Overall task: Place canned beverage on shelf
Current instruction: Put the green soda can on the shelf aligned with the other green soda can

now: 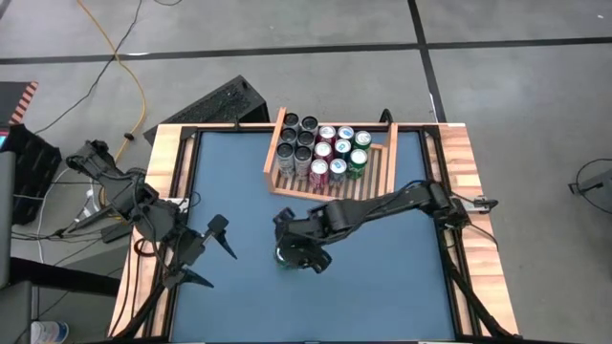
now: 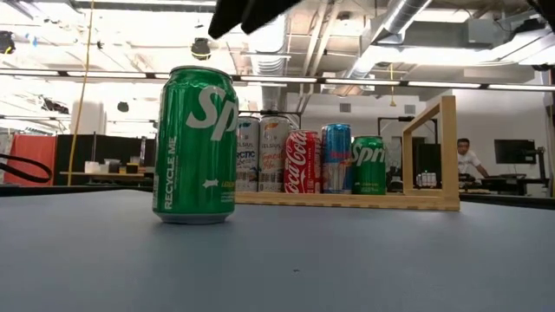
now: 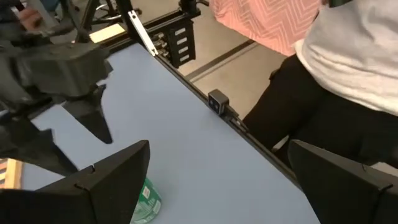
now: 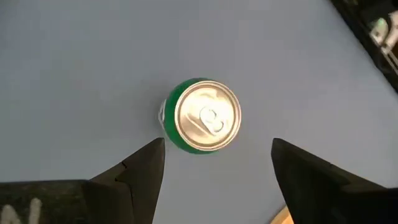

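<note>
A green soda can [image 2: 194, 145] stands upright on its base on the blue tabletop, in front of the shelf; its silver top [image 4: 202, 115] shows in the right wrist view. My right gripper [image 4: 217, 165] hovers open above the can [image 1: 285, 258], slanting down, its fingers clear of it. The light wooden shelf [image 1: 271, 153] lies at the table's far side with several cans [image 1: 320, 148] standing in it. My left gripper [image 1: 212, 256] is open and bare near the table's left side, and its wrist view catches the can [image 3: 147, 202] from the side.
The shelf's raised side wall [image 2: 434, 152] stands to the right of its cans. A person [image 3: 348, 74] stands close beside the table's edge, next to a small black camera [image 3: 217, 101]. Bare blue tabletop [image 1: 382, 277] lies around the can.
</note>
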Tool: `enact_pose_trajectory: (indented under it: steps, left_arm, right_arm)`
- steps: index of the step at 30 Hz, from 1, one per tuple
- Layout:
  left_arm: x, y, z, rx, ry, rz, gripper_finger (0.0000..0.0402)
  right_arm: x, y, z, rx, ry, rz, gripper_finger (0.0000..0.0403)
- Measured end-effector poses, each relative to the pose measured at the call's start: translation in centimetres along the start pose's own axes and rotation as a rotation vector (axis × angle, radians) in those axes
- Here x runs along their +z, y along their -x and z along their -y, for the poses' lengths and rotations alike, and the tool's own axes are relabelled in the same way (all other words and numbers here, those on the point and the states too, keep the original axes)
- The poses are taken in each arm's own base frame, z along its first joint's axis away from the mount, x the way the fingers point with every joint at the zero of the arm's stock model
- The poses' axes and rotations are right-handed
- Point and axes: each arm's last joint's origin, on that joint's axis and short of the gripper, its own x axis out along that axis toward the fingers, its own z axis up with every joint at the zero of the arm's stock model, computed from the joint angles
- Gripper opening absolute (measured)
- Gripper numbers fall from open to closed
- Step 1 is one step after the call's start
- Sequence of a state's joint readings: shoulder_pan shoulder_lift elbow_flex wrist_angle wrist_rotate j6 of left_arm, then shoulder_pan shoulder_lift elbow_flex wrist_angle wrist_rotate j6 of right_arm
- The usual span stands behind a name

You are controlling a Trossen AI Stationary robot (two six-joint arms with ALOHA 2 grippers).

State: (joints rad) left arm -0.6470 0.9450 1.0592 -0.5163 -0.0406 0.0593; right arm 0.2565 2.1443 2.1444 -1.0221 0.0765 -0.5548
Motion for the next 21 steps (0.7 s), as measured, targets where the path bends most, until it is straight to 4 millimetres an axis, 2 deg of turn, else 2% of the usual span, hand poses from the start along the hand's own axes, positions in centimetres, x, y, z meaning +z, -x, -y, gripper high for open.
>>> enact_pose_trajectory:
  steps: [7,12,21]
  left_arm:
    - [-0.1,-0.4,0.1,0.012,0.021,-0.015,0.0371]
    - [-0.1,-0.6,0.1,0.012,0.049,-0.021,0.0371]
    - [-0.2,-0.6,0.1,0.012,0.067,-0.028,0.0371]
  right_arm:
    - [1.0,-3.4,0.1,0.028,0.147,-0.037,0.0281]
    - [1.1,-4.9,-0.1,0.054,0.197,-0.069,0.0281]
    - [0.9,-5.2,0.3,0.05,0.228,-0.066,0.0281]
